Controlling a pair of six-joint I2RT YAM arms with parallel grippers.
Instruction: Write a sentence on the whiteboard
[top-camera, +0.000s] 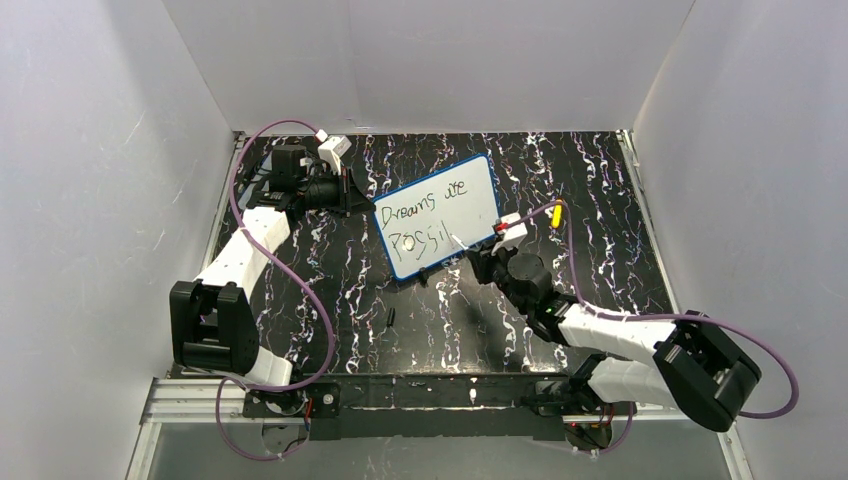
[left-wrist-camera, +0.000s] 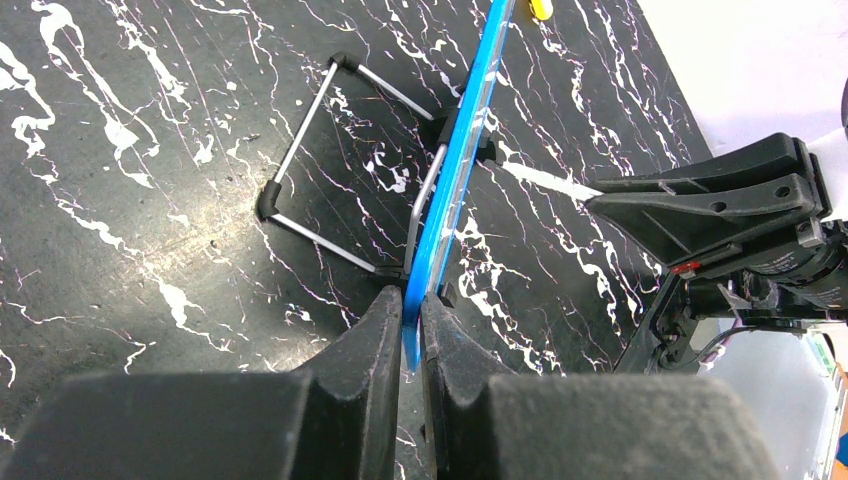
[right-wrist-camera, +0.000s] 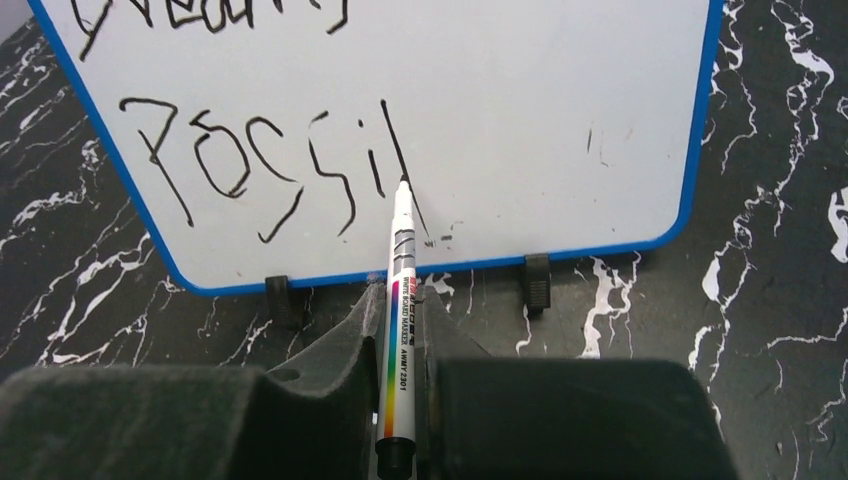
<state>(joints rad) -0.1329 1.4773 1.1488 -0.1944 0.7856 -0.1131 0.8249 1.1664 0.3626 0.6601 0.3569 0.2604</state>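
On the black marbled table, well out from the arm bases, the whiteboard stands tilted on its wire stand. The left gripper is clamped on the board's blue edge. The right gripper is closed around a marker whose tip touches the lower row of the sentence. That row so far reads roughly "Possi" plus one long fresh stroke, beneath "Dreams are". We judge the writing to be well along, with the last letters of the second word yet to come. The risks we see lie in pressure and room. A hard push from the tip could rock the board on its stand or twist it within the left jaws, bending the line. The marker, held low on its barrel, could slide or swivel in the grip. The slanted row also runs toward the bottom rim, so the remaining letters may crowd or spill off.
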